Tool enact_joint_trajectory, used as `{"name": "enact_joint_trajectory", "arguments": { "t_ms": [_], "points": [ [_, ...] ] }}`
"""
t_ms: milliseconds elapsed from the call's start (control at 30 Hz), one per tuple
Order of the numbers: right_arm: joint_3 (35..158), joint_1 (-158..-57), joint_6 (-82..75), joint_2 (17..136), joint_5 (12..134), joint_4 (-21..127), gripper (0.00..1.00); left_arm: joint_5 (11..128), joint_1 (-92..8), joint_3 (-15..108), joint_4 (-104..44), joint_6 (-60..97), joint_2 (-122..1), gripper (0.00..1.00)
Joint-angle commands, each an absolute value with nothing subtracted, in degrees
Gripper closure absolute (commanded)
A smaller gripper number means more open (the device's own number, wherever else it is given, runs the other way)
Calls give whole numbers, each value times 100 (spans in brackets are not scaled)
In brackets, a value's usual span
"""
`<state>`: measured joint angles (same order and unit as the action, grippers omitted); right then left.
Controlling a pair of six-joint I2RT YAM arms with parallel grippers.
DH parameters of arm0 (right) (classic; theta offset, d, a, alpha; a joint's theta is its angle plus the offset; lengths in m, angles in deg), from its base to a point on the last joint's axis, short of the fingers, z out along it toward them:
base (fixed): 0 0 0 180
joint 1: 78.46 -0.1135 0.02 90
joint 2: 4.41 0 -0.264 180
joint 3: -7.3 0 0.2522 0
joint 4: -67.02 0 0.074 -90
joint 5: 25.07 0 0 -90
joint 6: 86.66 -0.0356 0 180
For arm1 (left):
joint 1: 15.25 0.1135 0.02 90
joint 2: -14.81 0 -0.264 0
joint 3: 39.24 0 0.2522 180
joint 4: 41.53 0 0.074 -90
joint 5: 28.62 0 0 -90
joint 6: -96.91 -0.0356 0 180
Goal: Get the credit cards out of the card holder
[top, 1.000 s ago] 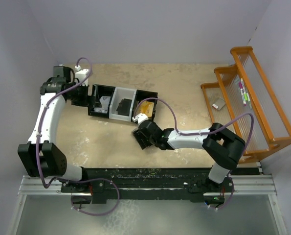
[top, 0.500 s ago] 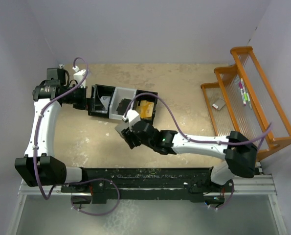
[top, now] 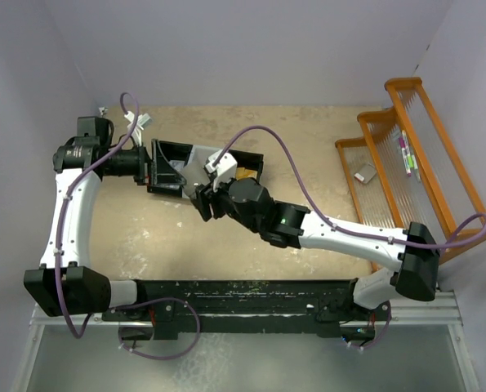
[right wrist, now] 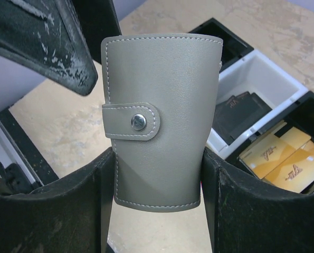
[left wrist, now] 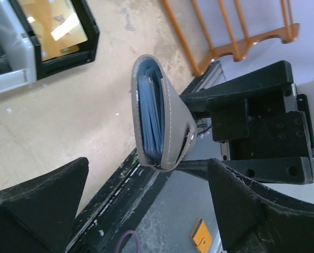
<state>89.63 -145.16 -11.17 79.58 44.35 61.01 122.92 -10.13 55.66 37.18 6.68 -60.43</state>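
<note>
The card holder (right wrist: 159,113) is a grey wallet with its snap strap fastened, standing upright between the fingers of my right gripper (right wrist: 157,176), which is shut on its lower part. From above, my right gripper (top: 204,202) holds the card holder (top: 196,175) over the bin tray (top: 254,162). In the left wrist view the card holder (left wrist: 170,113) shows edge-on, blue inside, its end level with the tips of my left gripper (left wrist: 149,163), which is open and holds nothing. Orange-gold credit cards (right wrist: 283,155) and a black card (right wrist: 241,113) lie in the bin tray.
The three-compartment bin tray (right wrist: 283,79) sits behind the card holder. An orange wire rack (top: 414,163) with pens stands against the right wall. A black rail (top: 251,294) runs along the near edge. Purple cables loop over both arms.
My right arm has stretched up and to the left, carrying the card holder from the table's middle to the bin tray. My left gripper has risen and moved right, over the tray towards the card holder, still open.
</note>
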Motion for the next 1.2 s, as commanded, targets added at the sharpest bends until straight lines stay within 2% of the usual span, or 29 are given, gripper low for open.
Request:
{"name": "enact_joint_trajectory", "arguments": {
  "t_ms": [0, 267, 800, 933, 1000, 1167],
  "points": [
    [9462, -14509, -963, 7908, 4372, 6650, 41, 13033, -1015, 5933, 3644, 907, -5904, 3],
    [9541, -14509, -907, 7978, 4477, 6880, 41, 13433, -1015, 5956, 3475, 1169, -5841, 2],
    [9092, -14509, -906, 7612, 4766, 7434, 43, 13724, -1015, 5917, 3127, 1805, -5559, 13],
    [9130, -14511, -880, 7621, 4827, 7455, 43, 13564, -1015, 5813, 3146, 1766, -5520, 23],
    [9154, -14521, -877, 7651, 4866, 7441, 43, 13460, -1015, 5796, 3145, 1752, -5532, 32],
    [9131, -14552, -849, 7656, 4893, 7444, 40, 12979, -1010, 5842, 3173, 1684, -5580, 68]
  ]
}}
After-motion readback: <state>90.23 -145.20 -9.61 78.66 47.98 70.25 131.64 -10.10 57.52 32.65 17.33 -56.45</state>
